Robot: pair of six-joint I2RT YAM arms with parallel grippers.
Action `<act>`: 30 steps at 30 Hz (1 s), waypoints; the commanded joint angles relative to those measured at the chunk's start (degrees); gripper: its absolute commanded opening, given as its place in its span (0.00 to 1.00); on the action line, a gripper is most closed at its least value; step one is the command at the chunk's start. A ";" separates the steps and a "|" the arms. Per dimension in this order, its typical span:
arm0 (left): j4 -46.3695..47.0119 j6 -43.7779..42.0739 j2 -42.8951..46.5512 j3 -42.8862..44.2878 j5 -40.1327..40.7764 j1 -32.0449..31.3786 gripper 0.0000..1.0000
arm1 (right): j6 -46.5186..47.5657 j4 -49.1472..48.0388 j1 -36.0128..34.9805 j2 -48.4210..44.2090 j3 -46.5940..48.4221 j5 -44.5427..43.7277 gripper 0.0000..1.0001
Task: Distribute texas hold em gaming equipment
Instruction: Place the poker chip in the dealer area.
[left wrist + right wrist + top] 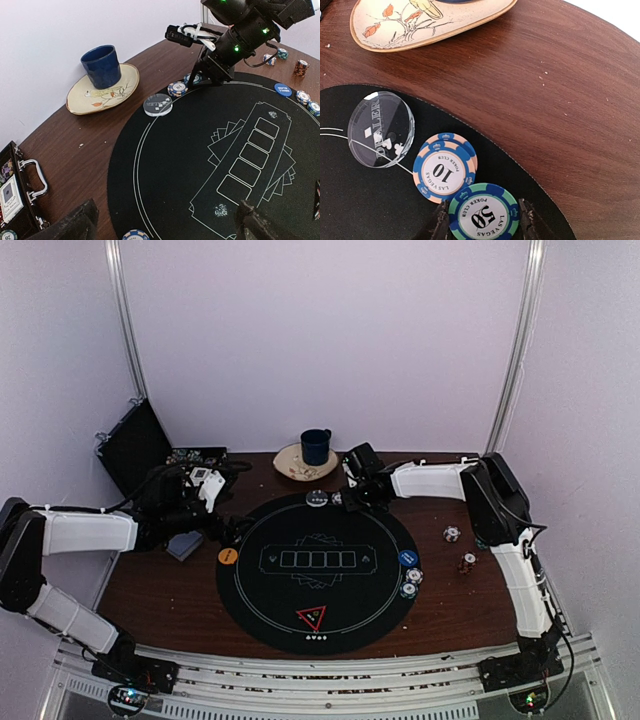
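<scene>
Right fingers (440, 224) pinch a chip (484, 216) on black mat (360, 205) (brown table (560, 100), white walls (320, 340)).

The green chip (482, 217) runs off the bottom edge — plate (435, 25) off the top.

Counted on the mat (260, 600): one orange disc (228, 556), one blue disc (408, 557) and one clear disc (317, 498). One triangle marker (311, 618) is counted, and two poker chips (413, 576) at the mat's right edge.

Clear disc (381, 129) "DEALER", blue chip (443, 169) "10 LAS VEGAS POKER CLUB", green chip (484, 214) "50", same club txt
</scene>
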State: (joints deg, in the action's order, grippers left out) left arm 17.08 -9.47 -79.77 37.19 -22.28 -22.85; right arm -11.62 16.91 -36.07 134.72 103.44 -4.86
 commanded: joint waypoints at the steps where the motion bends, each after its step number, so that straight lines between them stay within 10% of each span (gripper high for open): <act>1: 2.35 0.00 -0.68 1.81 -0.11 0.27 0.98 | 0.90 -0.91 -0.05 0.18 -0.69 -0.22 0.41; 30: 2.43 0.16 -0.92 1.91 -0.04 0.26 0.98 | 0.90 -0.95 -0.03 -1.56 -2.45 -0.48 0.46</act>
State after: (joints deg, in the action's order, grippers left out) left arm 17.08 -9.45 -80.27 37.30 -22.28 -22.85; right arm -10.76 15.20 -36.10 134.58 100.84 -4.93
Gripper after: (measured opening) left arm 0.978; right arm 0.449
